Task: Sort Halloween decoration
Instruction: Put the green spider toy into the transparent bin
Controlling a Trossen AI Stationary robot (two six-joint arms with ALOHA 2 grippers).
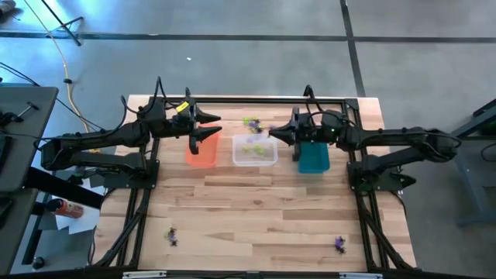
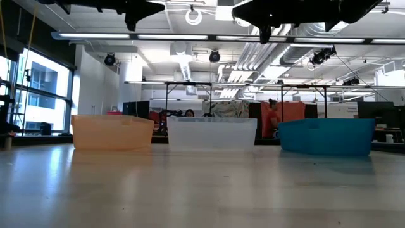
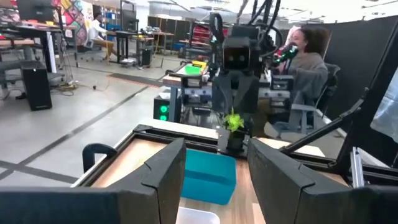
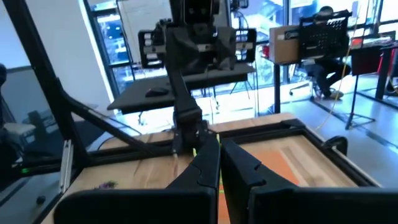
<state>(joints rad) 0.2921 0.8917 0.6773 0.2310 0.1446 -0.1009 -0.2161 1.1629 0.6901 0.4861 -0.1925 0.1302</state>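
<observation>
My right gripper (image 1: pixel 271 136) hangs above the clear bin (image 1: pixel 256 152), pointing toward the table's left, and is shut on a lime green trinket (image 3: pixel 233 120). My left gripper (image 1: pixel 215 128) hovers open above the orange bin (image 1: pixel 201 149) and holds nothing. More green trinkets (image 1: pixel 252 149) lie inside the clear bin. A small cluster of green and purple trinkets (image 1: pixel 253 122) lies on the table behind that bin. One trinket (image 1: pixel 171 235) lies near the front left corner and a purple one (image 1: pixel 339 244) near the front right. The teal bin (image 1: pixel 314 157) sits under the right arm. My right gripper pinches the lime green trinket between its two fingertips (image 3: pixel 231 134), the fingers lying roughly level and coming from the table's right. The trinket is lifted clear above the bins. In the right wrist view only a thin green sliver (image 4: pixel 219 177) shows between the fingers.
The three bins stand in a row across the table's far half: orange (image 2: pixel 112 132), clear (image 2: pixel 211 133), teal (image 2: pixel 326 135). Black frame rails (image 1: pixel 256 99) border the far edge and sides. Bare wood (image 1: pixel 256 209) fills the near half. People sit in the room beyond.
</observation>
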